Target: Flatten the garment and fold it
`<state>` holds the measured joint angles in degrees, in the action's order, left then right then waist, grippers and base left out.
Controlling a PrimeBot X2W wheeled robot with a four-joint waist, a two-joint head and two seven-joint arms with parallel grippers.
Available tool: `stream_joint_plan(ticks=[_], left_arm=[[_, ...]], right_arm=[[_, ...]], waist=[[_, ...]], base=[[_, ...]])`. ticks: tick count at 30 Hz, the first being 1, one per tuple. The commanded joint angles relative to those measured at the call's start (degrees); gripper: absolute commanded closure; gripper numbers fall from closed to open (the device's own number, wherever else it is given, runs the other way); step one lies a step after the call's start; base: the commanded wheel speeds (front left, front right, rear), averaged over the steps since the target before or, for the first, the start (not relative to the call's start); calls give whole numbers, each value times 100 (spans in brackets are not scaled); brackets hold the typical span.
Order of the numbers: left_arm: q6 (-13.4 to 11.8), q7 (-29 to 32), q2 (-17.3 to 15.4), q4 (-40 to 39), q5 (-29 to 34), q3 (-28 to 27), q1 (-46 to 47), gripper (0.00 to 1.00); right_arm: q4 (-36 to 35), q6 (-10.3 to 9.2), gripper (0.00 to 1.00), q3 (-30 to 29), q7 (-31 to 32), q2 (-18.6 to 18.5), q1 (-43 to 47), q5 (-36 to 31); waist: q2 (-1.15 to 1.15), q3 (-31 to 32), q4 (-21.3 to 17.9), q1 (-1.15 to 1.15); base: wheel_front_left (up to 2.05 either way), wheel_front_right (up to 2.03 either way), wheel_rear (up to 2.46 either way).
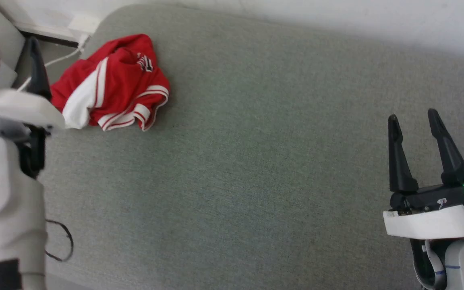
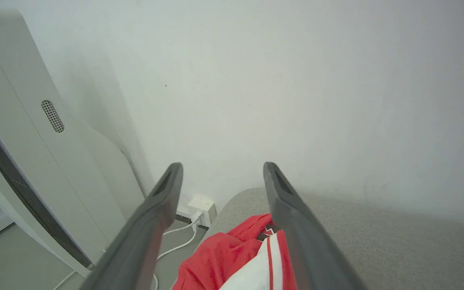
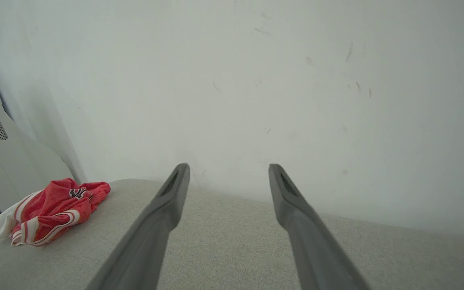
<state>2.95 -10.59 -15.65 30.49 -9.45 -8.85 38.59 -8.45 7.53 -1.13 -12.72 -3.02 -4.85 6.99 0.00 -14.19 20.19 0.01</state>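
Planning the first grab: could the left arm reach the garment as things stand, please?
Probably yes: the left gripper hangs close to the crumpled garment, jaws open, with nothing visible between them.

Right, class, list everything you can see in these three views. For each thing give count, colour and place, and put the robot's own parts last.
garment: one, red with white sleeve and striped trim, crumpled at the far left corner of the cushion.
cushion: one, grey-green fabric, spanning the head view.
wall: one, white, behind the cushion.
panel: one, white with a small perforated vent, left of the cushion.
socket block: one, white, at the wall's foot.
cable: at least one, white, running from the socket block.
left gripper: one, dark fingers, open, beside the garment.
right gripper: one, dark fingers, open, empty, near right.
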Motion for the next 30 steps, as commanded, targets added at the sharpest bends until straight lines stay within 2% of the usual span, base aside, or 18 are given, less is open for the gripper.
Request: stream_joint_plan(ticks=[1,6,10,16,20,24,30], left_arm=[[116,153,-175,276,-60,31,356,0],[368,1067,-687,1073,-277,361,1329,0],[418,2302,-1008,1532,-691,984,1895,0],[452,4419,-1700,1633,-2103,2059,2373,0],[453,5377,-2134,1418,-2943,2463,2253,0],[453,5795,-2382,1321,-3344,2760,2041,0],[453,5844,-2293,1514,-3591,3028,1843,0]], right_arm=[[-76,-4,0,25,-57,11,-136,-68],[-212,-4,0,52,-117,-24,-392,-196],[-318,-4,0,68,-165,-105,-590,-205],[-485,-4,0,159,-228,-235,-864,-268],[-553,-4,0,177,-228,-261,-957,-310],[-575,-4,0,134,-228,-270,-966,-322],[-519,-4,0,156,-228,-284,-969,-344]], waist=[[0,-552,-310,-1],[0,-1050,-503,-1],[0,-1411,-628,-1],[0,-1946,-835,-1],[0,-2121,-1010,-1],[0,-2225,-1090,-1],[0,-2204,-1118,-1]], base=[[0,0,0],[0,0,0],[0,0,0],[0,0,0],[0,0,0],[0,0,0],[0,0,0]])
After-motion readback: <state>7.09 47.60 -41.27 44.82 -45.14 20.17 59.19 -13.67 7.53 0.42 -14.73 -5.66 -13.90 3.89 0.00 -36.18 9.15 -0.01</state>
